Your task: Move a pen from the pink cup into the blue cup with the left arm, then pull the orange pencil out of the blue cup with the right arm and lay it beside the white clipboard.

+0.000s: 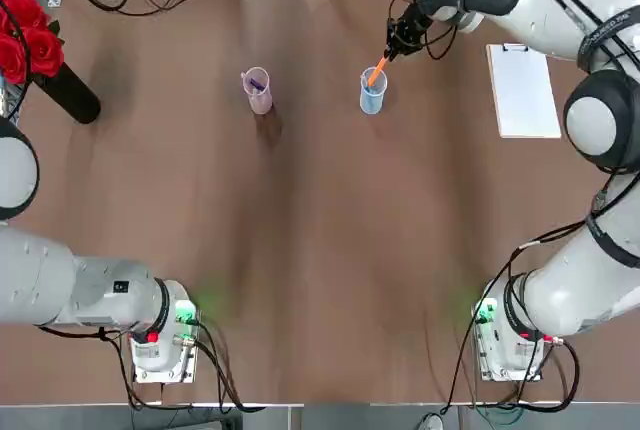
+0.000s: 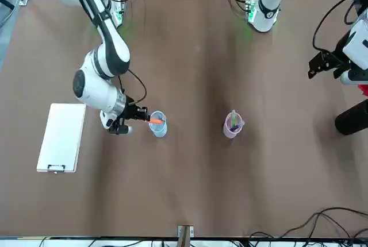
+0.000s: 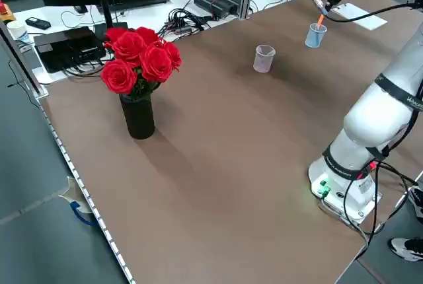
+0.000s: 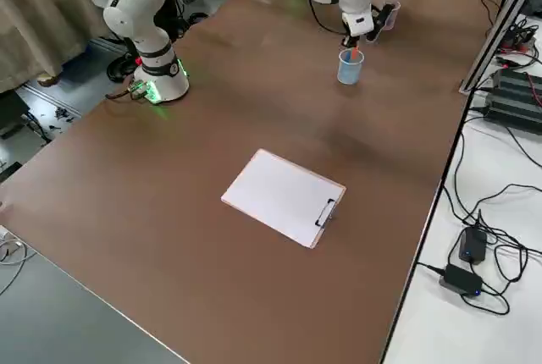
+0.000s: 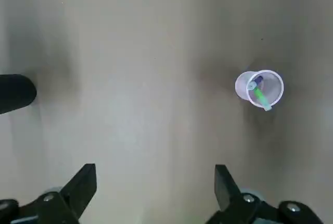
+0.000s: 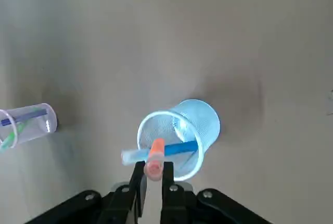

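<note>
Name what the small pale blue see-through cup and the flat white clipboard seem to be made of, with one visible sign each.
The pale blue cup: probably thin glossy plastic, since the pen inside shows through its wall. The white clipboard: a stiff matte board, plastic or coated fibreboard, hard to tell which; its small dark clip looks like metal.

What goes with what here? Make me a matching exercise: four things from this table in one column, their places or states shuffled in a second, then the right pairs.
Things:
1. orange pencil
2. blue pen
3. white clipboard
4. left tool

States:
A. open, over bare table
B. leaning inside the blue cup
C. flat on the table, nothing on it
D. pinched in the shut right tool

Pairs: 1-D, 2-B, 3-C, 4-A
</note>
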{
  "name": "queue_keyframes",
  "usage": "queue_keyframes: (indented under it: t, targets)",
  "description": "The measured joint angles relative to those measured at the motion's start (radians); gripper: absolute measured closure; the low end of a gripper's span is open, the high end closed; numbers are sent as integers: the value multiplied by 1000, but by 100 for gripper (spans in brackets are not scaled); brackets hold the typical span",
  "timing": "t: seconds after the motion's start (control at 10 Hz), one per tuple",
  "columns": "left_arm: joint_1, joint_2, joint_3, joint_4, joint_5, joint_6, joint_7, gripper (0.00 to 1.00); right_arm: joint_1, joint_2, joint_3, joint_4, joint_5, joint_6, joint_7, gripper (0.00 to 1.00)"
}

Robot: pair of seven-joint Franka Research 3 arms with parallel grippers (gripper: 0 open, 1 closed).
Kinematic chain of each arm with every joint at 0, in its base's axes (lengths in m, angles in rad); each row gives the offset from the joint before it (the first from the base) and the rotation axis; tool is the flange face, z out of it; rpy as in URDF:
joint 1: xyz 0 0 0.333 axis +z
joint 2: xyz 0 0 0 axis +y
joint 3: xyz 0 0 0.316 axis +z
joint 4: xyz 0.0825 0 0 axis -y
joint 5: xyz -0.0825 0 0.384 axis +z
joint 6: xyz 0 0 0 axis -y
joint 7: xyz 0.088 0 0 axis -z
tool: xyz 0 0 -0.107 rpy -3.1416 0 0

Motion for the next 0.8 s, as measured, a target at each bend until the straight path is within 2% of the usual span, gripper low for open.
queue_keyframes:
  t: [0.4,0.5,0.8]
  targets:
    - [0,0,-1,0,0,0,0,0,-2,-38,-92,112,-91,-217,0,84]
    - [0,0,-1,1,0,0,0,0,-3,-41,-113,133,-137,-269,0,84]
    - [0,0,-1,3,0,0,0,0,-7,-44,-185,215,-324,-526,-24,84]
